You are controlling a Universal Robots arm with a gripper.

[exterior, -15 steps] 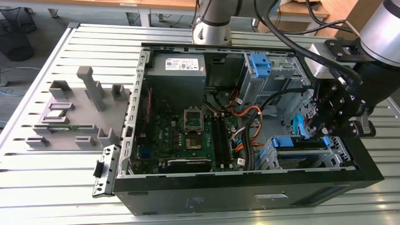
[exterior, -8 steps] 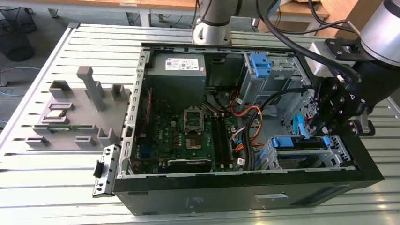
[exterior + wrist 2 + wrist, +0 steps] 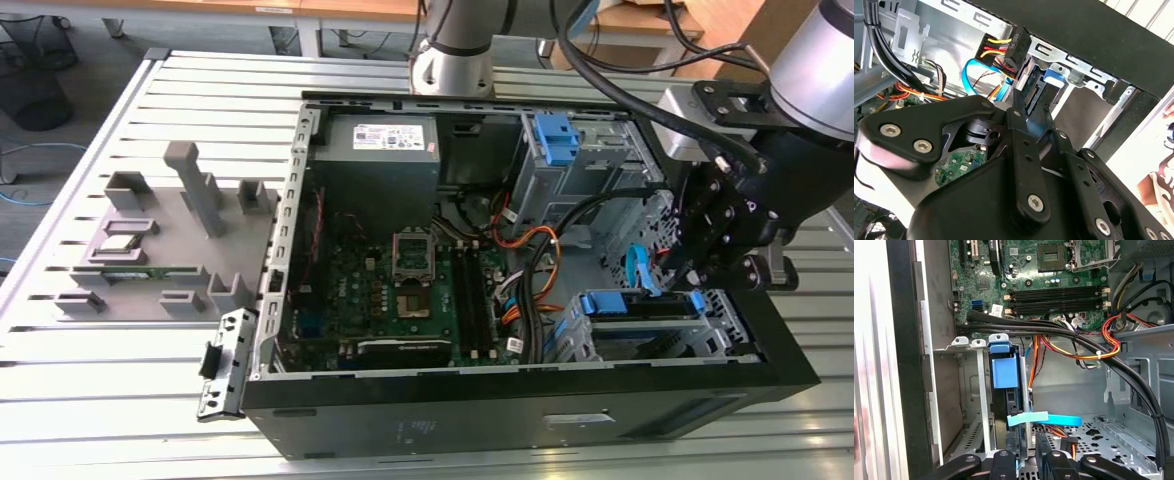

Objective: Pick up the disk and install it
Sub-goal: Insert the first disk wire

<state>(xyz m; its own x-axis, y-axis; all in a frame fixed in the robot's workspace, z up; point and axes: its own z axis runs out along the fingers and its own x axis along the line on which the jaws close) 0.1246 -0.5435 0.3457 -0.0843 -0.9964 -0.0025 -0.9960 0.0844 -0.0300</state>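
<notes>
The disk (image 3: 1005,390) stands on edge in the metal drive cage (image 3: 970,390) at the case's front corner, its blue rail tab (image 3: 1004,371) facing up. In the exterior view the disk (image 3: 627,303) lies in the cage (image 3: 727,340) at the exterior view's lower right. My gripper (image 3: 1025,457) reaches down over it, with a black finger (image 3: 1004,460) on each side of the disk's near end. The second wrist view shows the gripper (image 3: 1031,107) part open near the disk's blue tab (image 3: 1052,76). The black wrist of my gripper (image 3: 697,285) leaves the disk's right end in view.
A light blue data cable (image 3: 1046,419) crosses just beside the disk. Thick black cables (image 3: 1064,335) and orange-red wires (image 3: 1064,350) run beside the cage. A black power plug (image 3: 1015,46) hangs near the disk. A second blue bracket (image 3: 553,135) sits in the upper bay. Grey fixtures (image 3: 160,235) stand left of the case.
</notes>
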